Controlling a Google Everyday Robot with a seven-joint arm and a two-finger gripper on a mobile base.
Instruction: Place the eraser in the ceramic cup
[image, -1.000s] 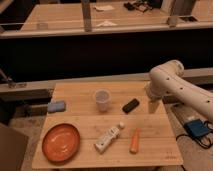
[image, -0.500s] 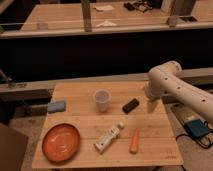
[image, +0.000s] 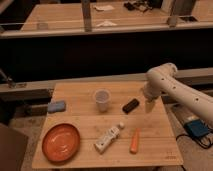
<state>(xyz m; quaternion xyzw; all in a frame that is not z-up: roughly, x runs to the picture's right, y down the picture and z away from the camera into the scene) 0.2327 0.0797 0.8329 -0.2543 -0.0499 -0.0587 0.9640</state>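
Note:
The eraser (image: 131, 105), a small black rounded block, lies on the wooden table (image: 80, 92) right of centre. The ceramic cup (image: 102, 99), white and handleless, stands upright just left of the eraser, a short gap between them. My gripper (image: 149, 105) hangs from the white arm (image: 172, 87) at the table's right side, just right of the eraser and well above the tabletop. It holds nothing that I can see.
A blue-grey block (image: 56, 106) lies at the left edge. An orange plate (image: 61, 142) sits front left. A white bottle (image: 108, 138) lies on its side front centre, an orange carrot-like piece (image: 135, 141) to its right. A blue device with cables (image: 197, 129) lies on the floor to the right.
The arm has shifted slightly left, bringing the gripper nearer the eraser. The objects on the table have not moved.

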